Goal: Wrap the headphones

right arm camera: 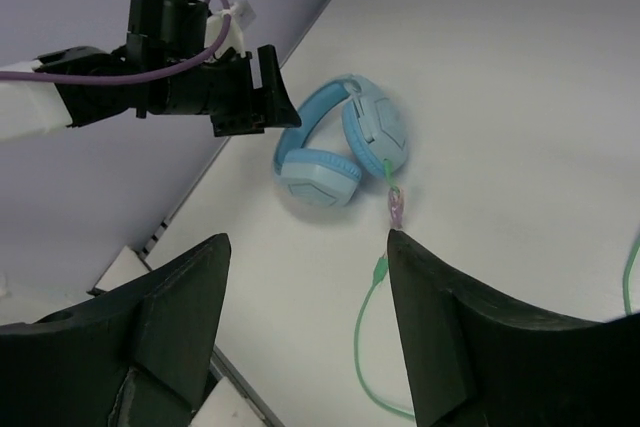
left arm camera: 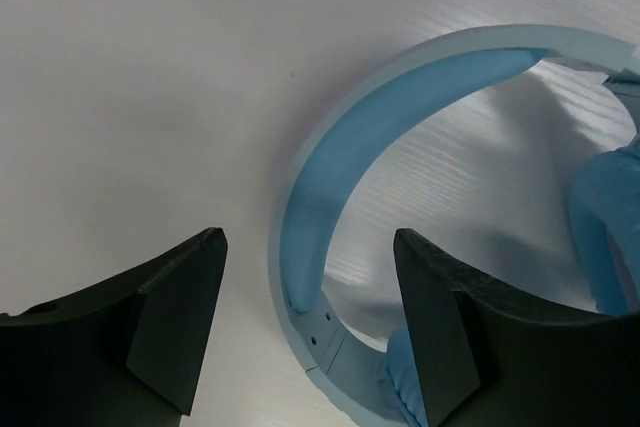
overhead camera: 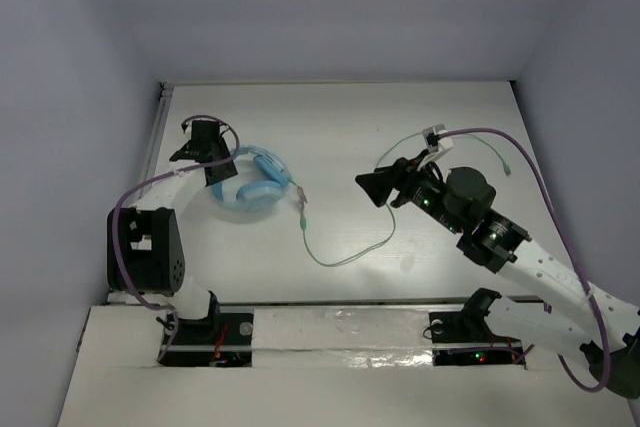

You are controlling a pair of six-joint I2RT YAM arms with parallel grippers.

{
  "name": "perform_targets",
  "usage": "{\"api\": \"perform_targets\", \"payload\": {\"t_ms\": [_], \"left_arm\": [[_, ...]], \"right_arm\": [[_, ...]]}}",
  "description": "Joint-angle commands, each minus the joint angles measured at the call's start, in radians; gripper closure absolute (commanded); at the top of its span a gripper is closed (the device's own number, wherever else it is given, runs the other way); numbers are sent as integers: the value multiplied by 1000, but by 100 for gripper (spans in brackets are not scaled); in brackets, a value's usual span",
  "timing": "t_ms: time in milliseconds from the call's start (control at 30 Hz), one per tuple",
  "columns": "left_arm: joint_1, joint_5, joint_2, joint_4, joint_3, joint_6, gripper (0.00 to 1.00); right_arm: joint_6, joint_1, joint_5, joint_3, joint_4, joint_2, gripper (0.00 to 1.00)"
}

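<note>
Headphones (overhead camera: 255, 185): faceted smooth blue plastic cups, padded curved band, thin green cable (overhead camera: 345, 259) trailing loose. Left gripper (left arm camera: 308, 242) and right gripper (right arm camera: 308, 242) both spread wide, empty.

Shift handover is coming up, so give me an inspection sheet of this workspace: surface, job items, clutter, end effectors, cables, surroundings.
Surface: white table, matte.
Job's things: headphones lying on the left side; pale green cable trailing loose toward the right, not wrapped.
Clutter: nothing seen.
End effectors: left end effector open over the headband; right end effector open, empty.
Cables: purple arm cables run along both arms.
Surroundings: plain walls on three sides.
</note>
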Motion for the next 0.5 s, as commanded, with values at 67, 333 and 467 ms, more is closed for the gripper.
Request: {"api": "perform_targets", "payload": {"t_ms": [67, 333, 467], "left_arm": [[2, -17, 12, 26, -13, 43, 29], [34, 56, 218, 55, 36, 40, 30], [34, 78, 258, 99, 42, 43, 35]], "right_arm": [[-5, 0, -18, -4, 67, 16, 30], [1, 0, -18, 1, 98, 30, 30], [9, 0, -18, -4, 109, 27, 31]]}}
